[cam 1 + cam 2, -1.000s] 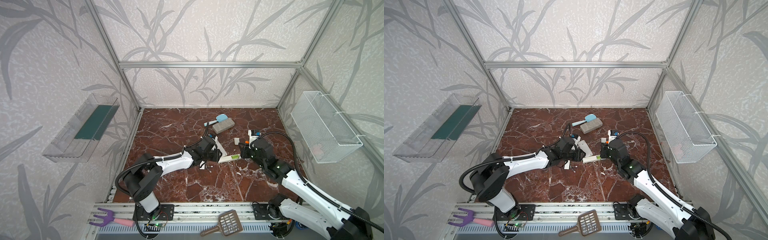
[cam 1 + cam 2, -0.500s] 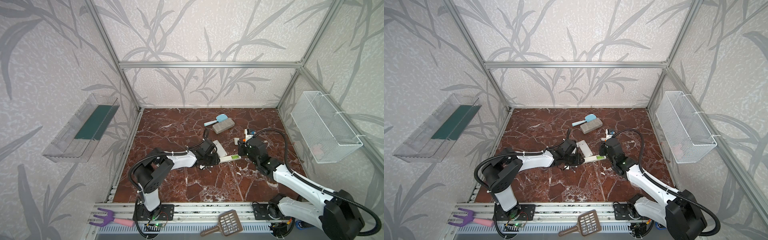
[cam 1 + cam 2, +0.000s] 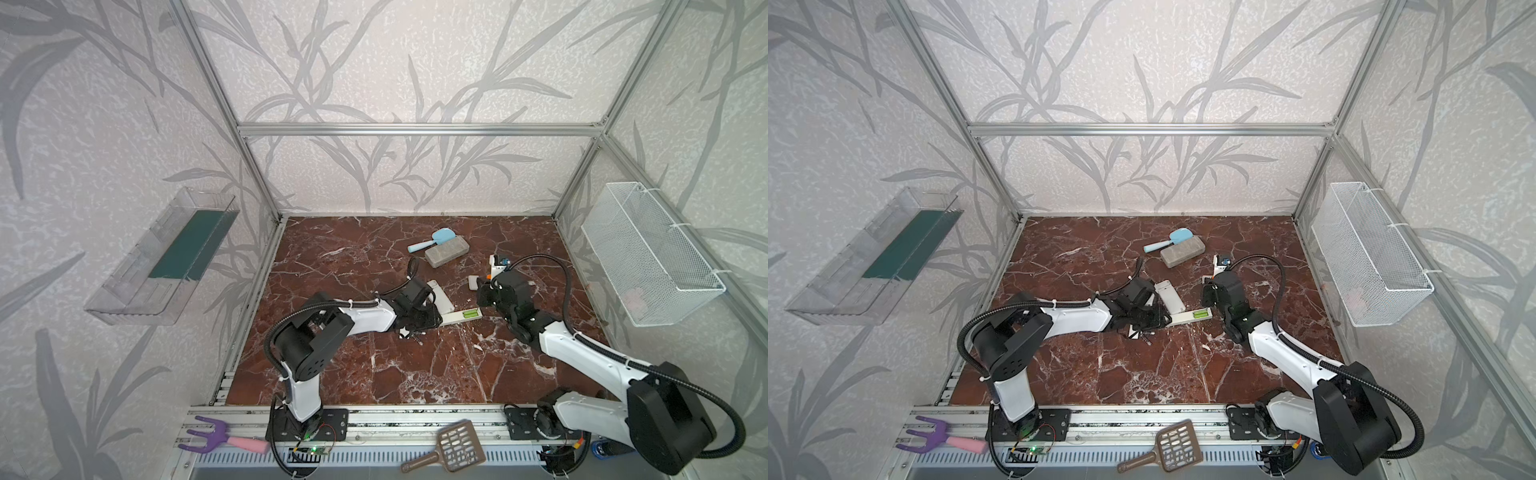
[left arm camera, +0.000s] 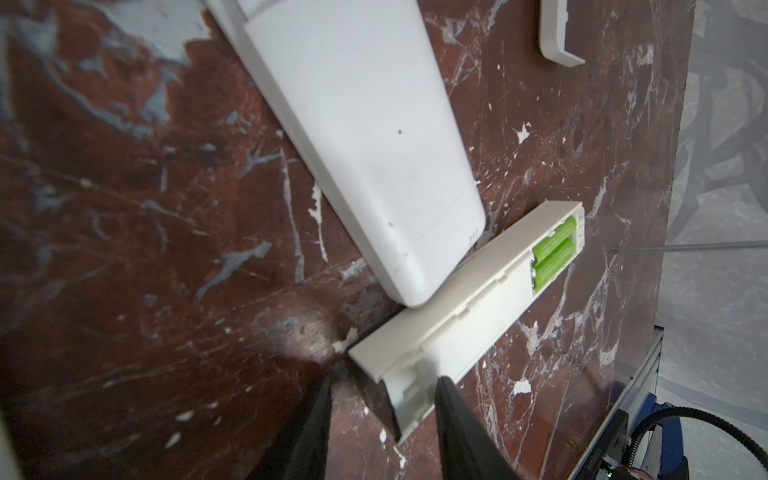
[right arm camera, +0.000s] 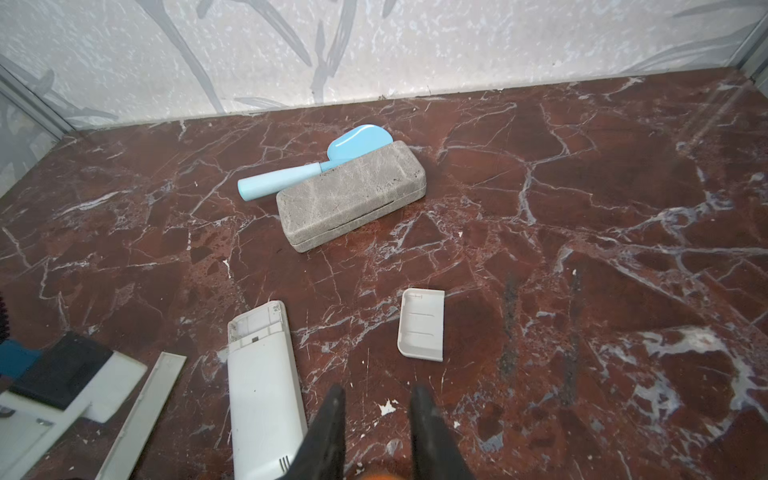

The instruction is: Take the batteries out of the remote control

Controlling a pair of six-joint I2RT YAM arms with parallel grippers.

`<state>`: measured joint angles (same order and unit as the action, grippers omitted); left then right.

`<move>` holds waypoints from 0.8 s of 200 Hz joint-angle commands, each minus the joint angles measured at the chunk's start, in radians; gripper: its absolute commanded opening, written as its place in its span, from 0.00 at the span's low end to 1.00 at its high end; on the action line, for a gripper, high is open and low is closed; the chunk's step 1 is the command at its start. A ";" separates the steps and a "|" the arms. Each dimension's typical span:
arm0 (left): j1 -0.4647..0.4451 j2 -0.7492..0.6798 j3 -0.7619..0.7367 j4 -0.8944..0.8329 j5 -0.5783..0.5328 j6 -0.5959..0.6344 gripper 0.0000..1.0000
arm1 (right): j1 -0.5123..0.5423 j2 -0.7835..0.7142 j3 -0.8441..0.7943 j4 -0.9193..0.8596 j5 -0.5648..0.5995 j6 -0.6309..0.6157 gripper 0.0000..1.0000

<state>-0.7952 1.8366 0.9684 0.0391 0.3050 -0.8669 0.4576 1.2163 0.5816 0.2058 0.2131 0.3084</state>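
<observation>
Batteries (image 4: 555, 255), two lime green ones, sit side by side in the open bay of the slim white remote (image 4: 457, 316) on the marble (image 4: 166, 208). Left gripper (image 4: 385, 378) straddles its other end, jaws apart, not clamped. Right gripper (image 5: 377, 390) pinches the orange-handled screwdriver (image 4: 706, 245). Tiny print on the bigger remote (image 5: 262, 386) is too small to read.
</observation>
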 commanded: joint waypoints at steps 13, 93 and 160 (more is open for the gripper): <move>0.005 0.030 0.009 -0.035 -0.009 -0.016 0.43 | -0.011 0.031 -0.005 0.056 -0.011 -0.047 0.00; 0.004 0.042 0.004 -0.027 0.002 -0.027 0.42 | -0.022 0.091 -0.008 0.103 -0.039 -0.092 0.00; 0.006 0.041 -0.009 -0.017 0.005 -0.037 0.38 | -0.023 0.047 0.008 0.086 -0.093 -0.131 0.00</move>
<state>-0.7910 1.8477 0.9684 0.0620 0.3233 -0.8932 0.4393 1.3064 0.5800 0.2752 0.1543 0.2073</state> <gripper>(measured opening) 0.389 0.259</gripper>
